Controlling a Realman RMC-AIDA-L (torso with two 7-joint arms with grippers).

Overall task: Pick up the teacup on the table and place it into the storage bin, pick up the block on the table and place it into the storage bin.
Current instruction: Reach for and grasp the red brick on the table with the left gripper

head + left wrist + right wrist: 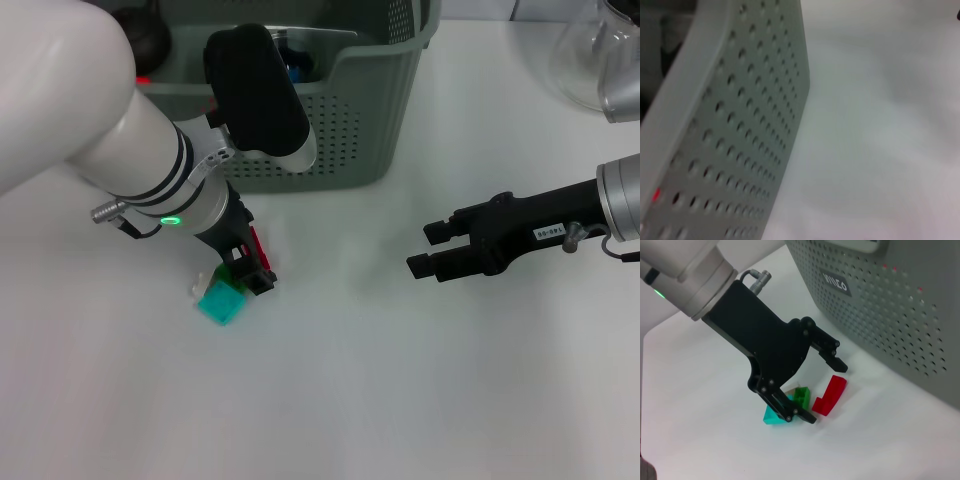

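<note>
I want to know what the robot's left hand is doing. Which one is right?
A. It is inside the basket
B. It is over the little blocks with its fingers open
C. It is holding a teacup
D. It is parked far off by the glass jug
B: in the right wrist view the left gripper hangs open over the small blocks on the table, beside the storage bin.

Just a plain white table [380,400], evenly lit.
It filled nearly the whole frame, and a clear glass jug [590,55] sat upper right.
</note>
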